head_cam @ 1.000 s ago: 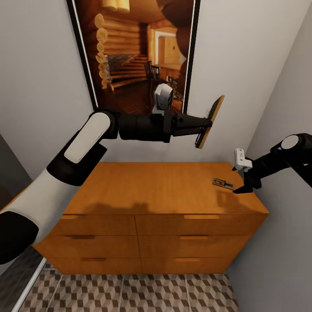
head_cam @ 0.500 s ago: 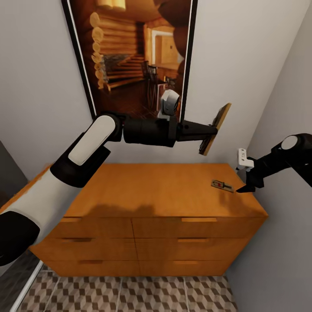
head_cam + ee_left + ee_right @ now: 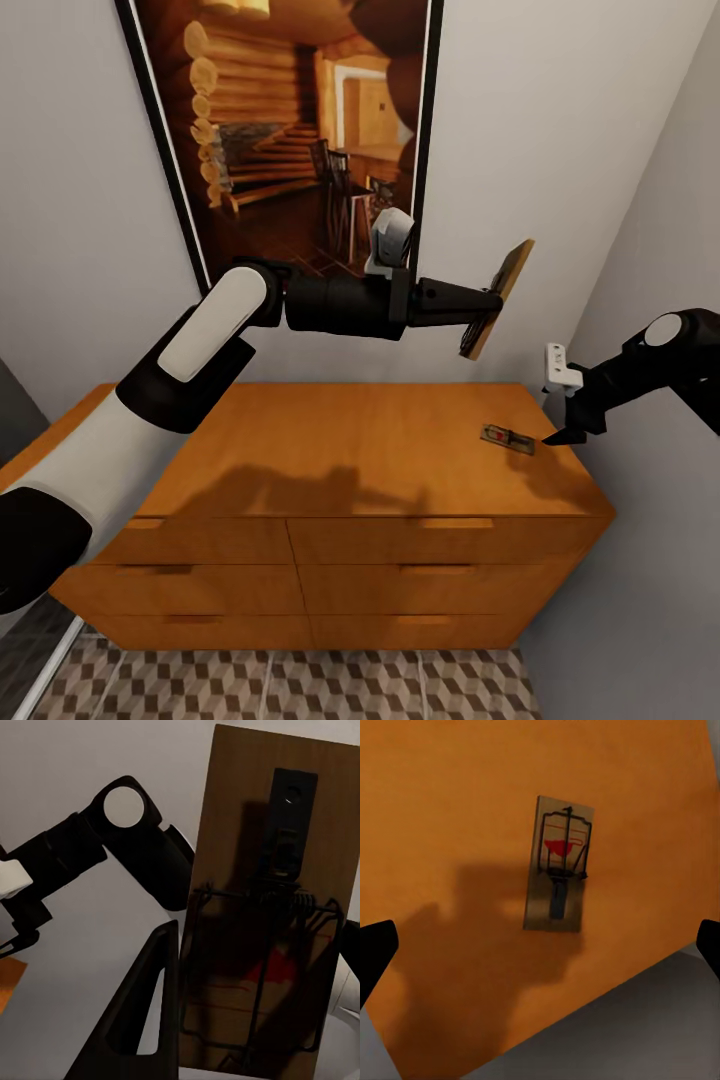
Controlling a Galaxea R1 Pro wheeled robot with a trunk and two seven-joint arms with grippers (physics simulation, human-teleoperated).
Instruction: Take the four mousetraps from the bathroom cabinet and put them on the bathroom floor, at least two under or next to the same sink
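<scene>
One mousetrap (image 3: 506, 438) lies flat on the top of the cabinet (image 3: 340, 470), near the cabinet's right edge. From the right wrist view this mousetrap (image 3: 558, 874) is a thin wooden slab with a wire bar, a spring and a red mark. It looks light and stiff, and because it is so flat there is little to take. In my judgement the best hold is across its two long edges, with the fingers kept away from the wire parts, which may slip or snap.

The right gripper (image 3: 562, 432) hangs just beside this trap, above the same edge of the cabinet. Its fingers (image 3: 375, 949) stand wide apart and hold nothing.

A second mousetrap (image 3: 497, 297) is high above the cabinet top, held on edge and tilted. The left gripper (image 3: 484, 301) is closed on this trap (image 3: 262, 907). Below the cabinet front, a strip of the bathroom floor (image 3: 300, 688) is seen.
</scene>
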